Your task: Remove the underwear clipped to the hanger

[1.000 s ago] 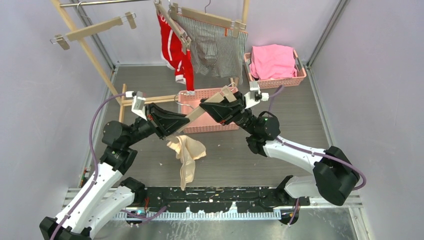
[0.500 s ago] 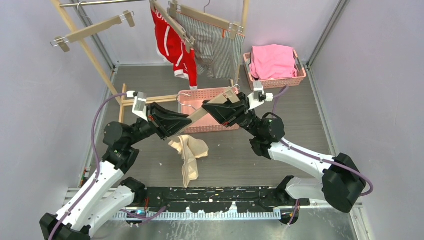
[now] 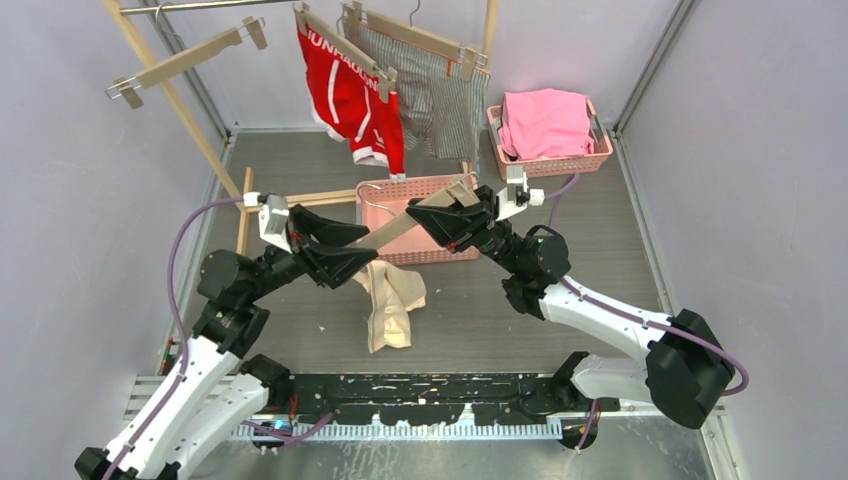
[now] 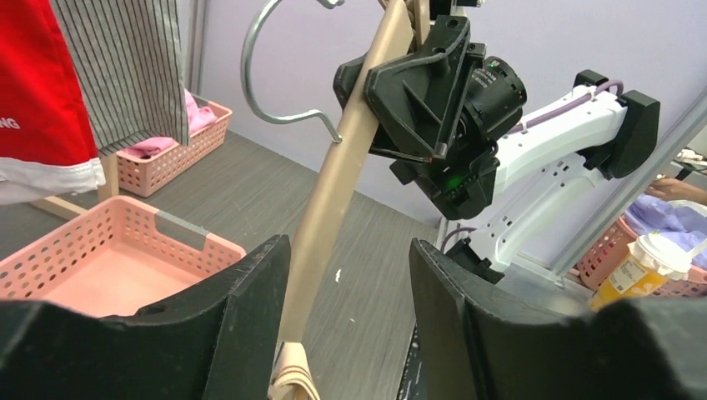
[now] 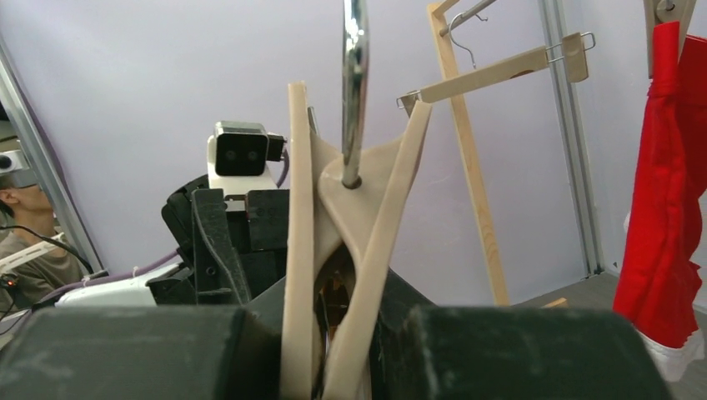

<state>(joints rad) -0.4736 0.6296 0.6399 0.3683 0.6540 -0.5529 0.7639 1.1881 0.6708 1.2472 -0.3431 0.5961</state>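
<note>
Peach underwear [image 3: 393, 305] is hanging limp, light, at seven o'clock on the hanger [image 3: 402, 227] — take its waistband; left gripper [image 3: 355, 248] gaping, right gripper [image 3: 440, 214] pinching hanger.

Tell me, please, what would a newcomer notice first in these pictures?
The red briefs hang at the back centre. In the middle, the right gripper clamps a wooden hanger. Its lower end, with peach briefs dangling, sits between the open left gripper fingers.

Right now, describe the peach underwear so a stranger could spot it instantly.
Find the wooden hanger slanting down from the right pincer, beside the nearer pink basket. The peach underwear dangles from its lower end. Unlike the red pair and striped pair hanging behind, it is plain and pale.
</note>
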